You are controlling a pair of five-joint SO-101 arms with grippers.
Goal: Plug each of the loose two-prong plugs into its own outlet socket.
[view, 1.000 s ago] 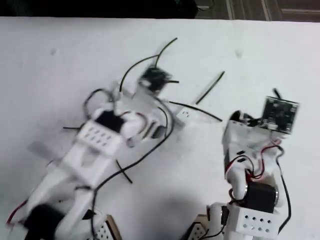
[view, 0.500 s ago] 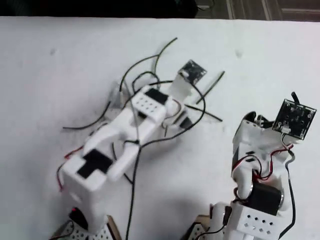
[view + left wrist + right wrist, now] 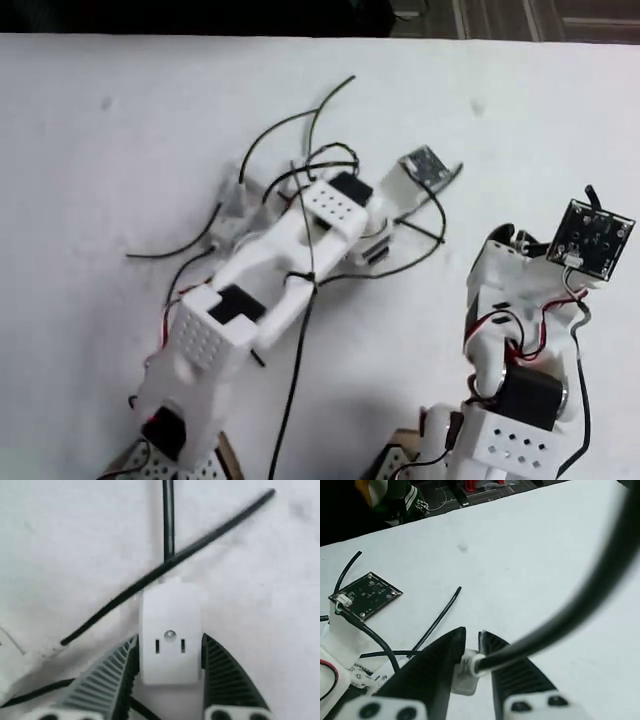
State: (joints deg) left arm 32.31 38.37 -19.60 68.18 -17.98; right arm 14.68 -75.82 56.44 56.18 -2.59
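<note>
Left wrist view: the left jaws press against both sides of a white outlet socket [image 3: 170, 615] lying flat on the counter [image 3: 75, 540], with black cords [image 3: 210, 536] crossing just beyond it. Right wrist view: the right jaws, nearly closed, pinch a white plug [image 3: 466, 674], its black cord [image 3: 580, 610] rising toward the camera
</note>
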